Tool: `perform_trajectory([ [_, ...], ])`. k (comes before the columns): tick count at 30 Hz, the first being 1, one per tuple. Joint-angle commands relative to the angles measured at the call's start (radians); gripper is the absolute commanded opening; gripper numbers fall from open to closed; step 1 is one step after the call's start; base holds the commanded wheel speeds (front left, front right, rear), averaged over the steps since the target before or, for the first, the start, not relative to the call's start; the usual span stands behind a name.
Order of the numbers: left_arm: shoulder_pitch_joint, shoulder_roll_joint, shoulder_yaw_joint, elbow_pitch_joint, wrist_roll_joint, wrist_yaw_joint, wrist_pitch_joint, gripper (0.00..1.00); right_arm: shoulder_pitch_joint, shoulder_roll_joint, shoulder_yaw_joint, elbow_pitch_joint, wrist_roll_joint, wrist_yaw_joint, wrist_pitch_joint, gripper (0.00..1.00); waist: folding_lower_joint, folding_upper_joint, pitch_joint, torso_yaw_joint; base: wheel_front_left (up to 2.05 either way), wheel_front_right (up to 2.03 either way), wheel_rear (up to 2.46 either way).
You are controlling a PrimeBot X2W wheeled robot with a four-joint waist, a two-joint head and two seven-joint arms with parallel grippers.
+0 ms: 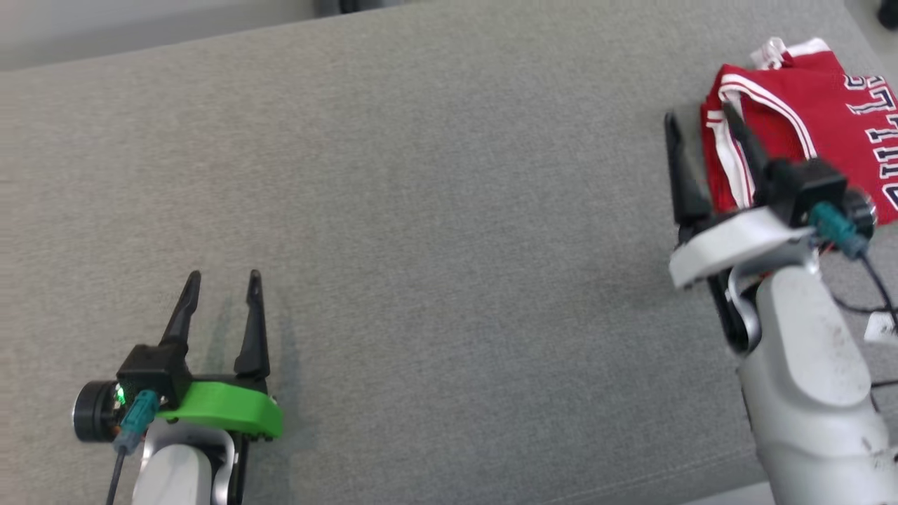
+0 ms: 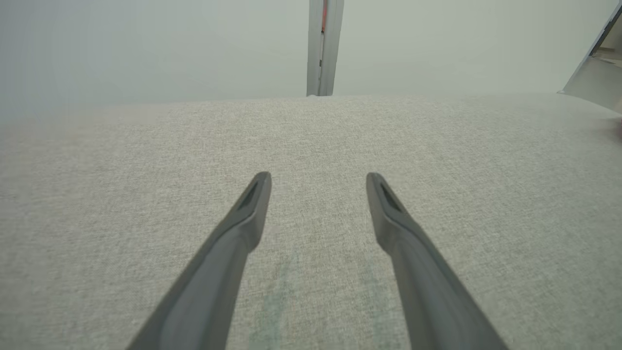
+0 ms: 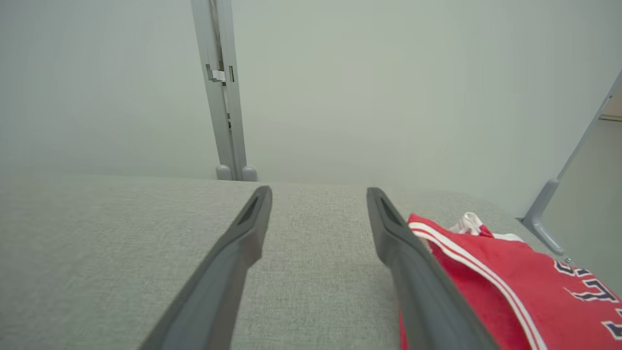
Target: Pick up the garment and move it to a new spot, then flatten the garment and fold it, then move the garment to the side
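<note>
The garment (image 1: 807, 119) is a red jersey with white stripes and dark lettering, folded into a compact stack at the far right of the grey surface. My right gripper (image 1: 698, 116) hovers at its left edge, open and empty, one finger over the fabric and the other beside it. In the right wrist view the garment (image 3: 505, 287) lies to the right of my right gripper (image 3: 318, 194). Down at the lower left, my left gripper (image 1: 223, 277) stands open over bare cloth, far from the garment; its wrist view shows the left gripper (image 2: 318, 177) with nothing between the fingers.
The grey fabric surface (image 1: 435, 210) spreads wide between the two arms. Its far edge meets a pale wall with a grey metal post (image 3: 221, 92). A black cable (image 1: 880, 284) and a white tag lie at the right edge beside my right forearm.
</note>
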Motion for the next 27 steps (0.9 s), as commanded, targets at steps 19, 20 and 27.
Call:
perform_trajectory([
  [19, 0.168, -0.024, 0.069, 0.006, -0.001, 0.002, 0.001, 1.0, 0.346, -0.004, 0.07, -0.043, 0.086, -0.002, -0.004, 1.0, 0.0, 0.0, -0.217, 0.135, 0.0, 0.0, 0.0],
  [20, 0.174, -0.024, 0.071, 0.006, 0.0, 0.002, 0.001, 1.0, 0.356, -0.004, 0.072, -0.042, 0.086, -0.002, -0.004, 1.0, 0.0, 0.0, -0.224, 0.135, 0.0, 0.0, 0.0],
  [27, 0.214, -0.024, 0.062, 0.005, -0.018, 0.002, 0.001, 1.0, 0.406, -0.004, 0.07, -0.029, 0.085, -0.002, -0.004, 1.0, 0.0, 0.0, -0.261, 0.141, 0.0, 0.0, 0.0],
])
